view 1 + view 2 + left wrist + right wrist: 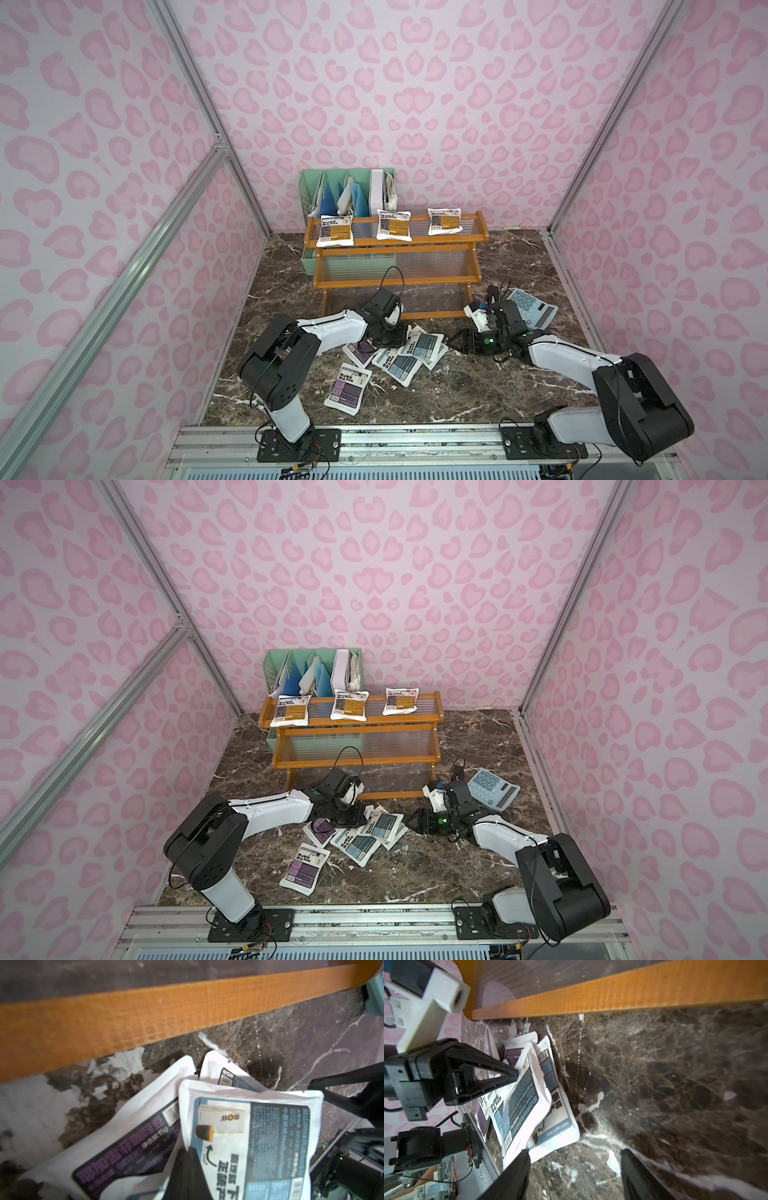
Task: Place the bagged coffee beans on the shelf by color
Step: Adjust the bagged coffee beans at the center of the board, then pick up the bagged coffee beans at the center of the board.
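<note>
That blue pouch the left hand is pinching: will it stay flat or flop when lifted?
Probably floppy: the blue-grey pouch bends where the left hand pinches its edge. Likely light, since that small edge pinch seems to tilt it up. It overlaps a purple pouch, so lifting might drag that one.

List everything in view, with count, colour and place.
floor: one, dark marble, under everything
shelf: one, orange-brown, three tiers, mid floor
orange pouches: three, orange labels, shelf's top tier
blue-grey pouches: three, blue-grey labels, heaped before the shelf
purple pouches: at least two, purple labels, in and by that heap
file holder: one, mint green, behind the shelf
calculator: one, grey, floor right of the shelf
left gripper: one, black, shut on the top blue-grey pouch
right gripper: one, black, open, beside the heap
</note>
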Motion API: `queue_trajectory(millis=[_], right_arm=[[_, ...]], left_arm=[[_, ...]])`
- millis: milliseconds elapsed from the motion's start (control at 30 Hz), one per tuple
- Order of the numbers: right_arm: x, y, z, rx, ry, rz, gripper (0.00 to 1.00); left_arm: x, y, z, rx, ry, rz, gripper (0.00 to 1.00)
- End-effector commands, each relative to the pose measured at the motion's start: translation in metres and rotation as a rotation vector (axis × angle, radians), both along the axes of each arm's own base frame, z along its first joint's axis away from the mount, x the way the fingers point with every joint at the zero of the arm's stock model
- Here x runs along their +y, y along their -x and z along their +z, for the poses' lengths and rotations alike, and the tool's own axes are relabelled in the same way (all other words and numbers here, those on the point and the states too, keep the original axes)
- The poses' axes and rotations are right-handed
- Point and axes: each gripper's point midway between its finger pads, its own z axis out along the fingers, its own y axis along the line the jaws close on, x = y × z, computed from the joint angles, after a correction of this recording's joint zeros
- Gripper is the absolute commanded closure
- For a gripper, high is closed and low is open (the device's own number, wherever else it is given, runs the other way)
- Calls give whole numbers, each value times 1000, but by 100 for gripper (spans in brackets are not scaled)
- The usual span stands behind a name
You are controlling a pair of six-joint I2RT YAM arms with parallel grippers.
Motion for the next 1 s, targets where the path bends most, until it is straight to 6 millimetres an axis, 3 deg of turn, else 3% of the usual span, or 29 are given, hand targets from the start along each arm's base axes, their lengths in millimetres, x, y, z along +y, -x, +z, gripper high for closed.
queue_trajectory(millis=[0,133,300,567,733,867,967], right_arm=[[11,1,2,3,-47,34,32],[18,-7,7,-24,-51,40,36],[28,-14,27,-98,-87,54,41],[41,-7,14,-36,-106,120,49],[59,-2,16,-33,-138,196,57],[76,3,17,-33,-161,263,67],[81,5,11,-10,-149,287,87]], left_arm=[[22,8,-18,31,-119,23,100],[21,7,-17,27,-120,23,100],[17,6,-14,25,-106,22,100],[8,0,-9,16,-71,34,100],[5,-2,-9,15,-62,37,100],[4,-3,-8,11,-58,40,100],[3,-4,-6,7,-50,47,100]])
